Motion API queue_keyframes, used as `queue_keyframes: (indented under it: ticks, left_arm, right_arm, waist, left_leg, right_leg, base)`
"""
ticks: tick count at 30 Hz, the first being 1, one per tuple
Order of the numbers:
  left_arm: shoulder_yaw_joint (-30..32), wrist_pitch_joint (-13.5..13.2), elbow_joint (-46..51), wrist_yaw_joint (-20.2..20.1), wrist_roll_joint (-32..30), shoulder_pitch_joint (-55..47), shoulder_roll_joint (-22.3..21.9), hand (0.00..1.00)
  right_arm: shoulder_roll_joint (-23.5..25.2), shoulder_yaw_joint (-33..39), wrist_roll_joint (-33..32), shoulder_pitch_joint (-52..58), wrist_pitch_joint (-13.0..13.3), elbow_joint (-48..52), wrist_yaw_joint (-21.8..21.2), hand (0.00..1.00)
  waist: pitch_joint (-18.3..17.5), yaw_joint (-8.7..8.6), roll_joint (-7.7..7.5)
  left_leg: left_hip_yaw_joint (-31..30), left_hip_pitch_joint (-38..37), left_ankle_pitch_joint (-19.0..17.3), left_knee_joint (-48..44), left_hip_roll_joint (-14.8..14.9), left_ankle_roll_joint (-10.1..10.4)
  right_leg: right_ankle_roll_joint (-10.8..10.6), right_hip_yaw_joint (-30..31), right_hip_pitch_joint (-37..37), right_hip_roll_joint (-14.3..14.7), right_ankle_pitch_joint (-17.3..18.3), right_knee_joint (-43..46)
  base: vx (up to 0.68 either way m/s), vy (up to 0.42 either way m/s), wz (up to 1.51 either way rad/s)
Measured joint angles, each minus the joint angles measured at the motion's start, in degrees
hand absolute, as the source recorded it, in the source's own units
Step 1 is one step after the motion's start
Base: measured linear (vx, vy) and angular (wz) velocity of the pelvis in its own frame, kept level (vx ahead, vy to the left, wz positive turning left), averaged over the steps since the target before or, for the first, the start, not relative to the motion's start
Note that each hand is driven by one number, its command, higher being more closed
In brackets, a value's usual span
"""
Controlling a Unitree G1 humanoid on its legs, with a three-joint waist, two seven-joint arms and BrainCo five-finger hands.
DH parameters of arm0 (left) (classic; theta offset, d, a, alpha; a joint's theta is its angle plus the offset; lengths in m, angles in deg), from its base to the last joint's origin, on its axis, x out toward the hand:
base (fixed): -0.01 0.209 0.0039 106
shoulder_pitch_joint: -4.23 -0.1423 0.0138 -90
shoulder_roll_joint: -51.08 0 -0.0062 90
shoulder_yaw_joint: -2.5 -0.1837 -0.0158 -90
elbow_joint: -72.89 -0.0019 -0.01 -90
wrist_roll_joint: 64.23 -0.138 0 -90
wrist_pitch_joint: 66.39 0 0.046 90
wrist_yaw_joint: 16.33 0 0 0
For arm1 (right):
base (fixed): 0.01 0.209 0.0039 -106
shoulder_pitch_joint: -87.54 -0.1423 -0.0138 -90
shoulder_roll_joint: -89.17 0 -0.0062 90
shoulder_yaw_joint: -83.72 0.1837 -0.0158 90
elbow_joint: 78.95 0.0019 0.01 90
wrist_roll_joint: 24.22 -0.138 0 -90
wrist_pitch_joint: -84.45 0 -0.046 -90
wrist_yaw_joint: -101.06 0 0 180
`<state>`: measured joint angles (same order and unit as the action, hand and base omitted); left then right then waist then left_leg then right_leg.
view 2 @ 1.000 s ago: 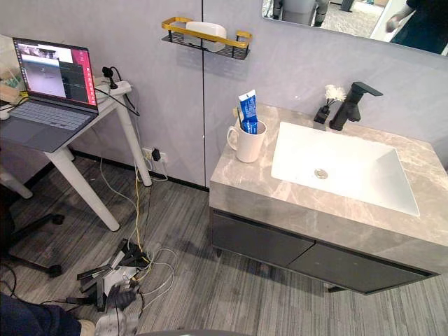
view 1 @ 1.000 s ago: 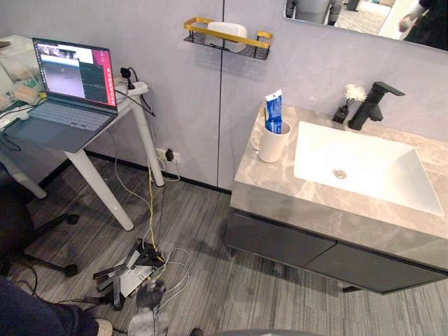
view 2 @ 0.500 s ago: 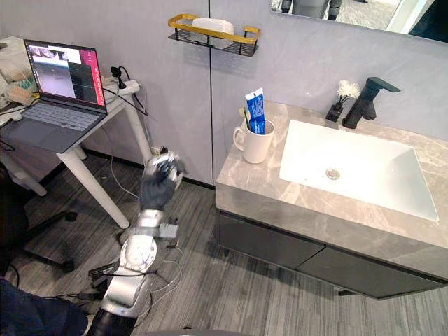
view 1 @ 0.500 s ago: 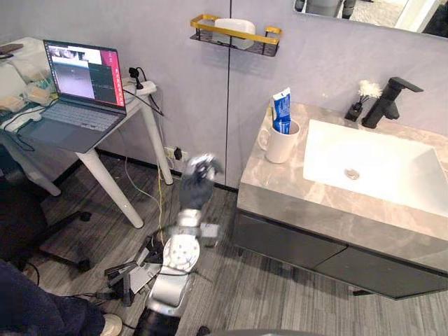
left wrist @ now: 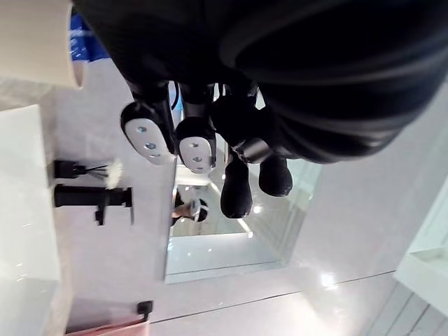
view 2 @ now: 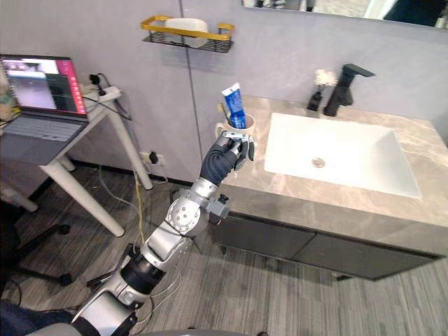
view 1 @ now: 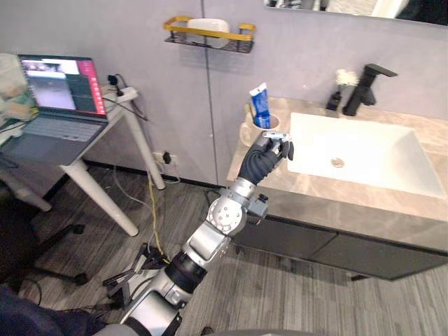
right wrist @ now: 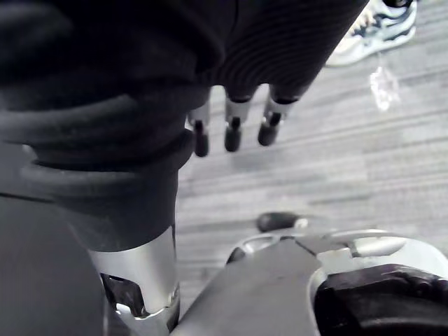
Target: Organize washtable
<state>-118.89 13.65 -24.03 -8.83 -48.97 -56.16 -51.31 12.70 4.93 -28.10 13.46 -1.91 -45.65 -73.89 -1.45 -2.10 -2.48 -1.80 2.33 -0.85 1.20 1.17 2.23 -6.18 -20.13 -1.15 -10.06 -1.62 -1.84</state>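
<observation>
A white mug (view 1: 248,132) stands on the grey marble countertop (view 1: 315,190), near its left end. A blue toothpaste tube (view 1: 260,105) sticks up out of it. My left hand (view 1: 267,154) is raised right in front of the mug and hides most of it. In the left wrist view its fingers (left wrist: 196,145) are nearly closed and hold nothing, with the mug (left wrist: 35,38) just beside them, apart. My right hand hangs low over the wood-look floor, its fingers (right wrist: 232,131) straight and empty.
A white sink basin (view 1: 357,150) fills the counter's middle, with a black faucet (view 1: 364,87) and a small white-tufted bottle (view 1: 341,80) behind it. A gold-railed wall shelf (view 1: 208,31) hangs above left. A laptop (view 1: 54,98) sits on a white table. A person's shoe (right wrist: 378,28) is on the floor.
My left arm has swung up from down by the floor, past the vanity's side, to the mug on the counter. The camera has shifted a little.
</observation>
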Motion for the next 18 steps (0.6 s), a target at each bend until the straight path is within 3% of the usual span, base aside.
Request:
queue_keyframes:
  ticks: [5, 9, 18]
  left_arm:
    - [0.87, 1.87, -8.06, 0.25, -3.92, 6.43, 0.03, 1.0]
    - [5.48, 3.27, -13.71, 2.09, -9.05, 13.11, 0.09, 1.0]
    - [12.14, 4.08, -16.35, 6.78, -11.42, 19.19, 2.2, 1.0]
  right_arm:
    - [0.14, -1.66, -0.01, 0.98, 0.0, 5.22, -0.25, 0.0]
    - [0.09, -3.25, 0.0, 1.9, 0.2, 9.36, -0.3, 0.0]
    - [0.24, -5.08, 0.0, 2.15, 0.59, 13.56, -0.35, 0.0]
  waist:
    - [2.3, -0.47, -0.05]
    - [4.3, -1.04, -0.09]
    - [7.54, -1.84, -1.19]
  left_leg:
    - [2.91, 1.31, 0.0, -0.14, 0.69, 0.01]
    - [3.85, 2.49, 0.0, -0.32, 0.95, 0.05]
    - [5.19, 4.33, -0.26, -1.21, 0.88, 0.42]
  right_leg:
    - [0.43, 3.22, -3.16, 0.59, -1.16, 0.16]
    - [0.71, 4.52, -4.93, 0.94, -1.69, 0.15]
    - [0.87, 5.93, -6.94, 0.91, -2.26, -0.17]
  base:
    - [-0.06, -0.011, -0.36]
    - [0.0, -0.014, -0.16]
    - [0.0, -0.001, -0.07]
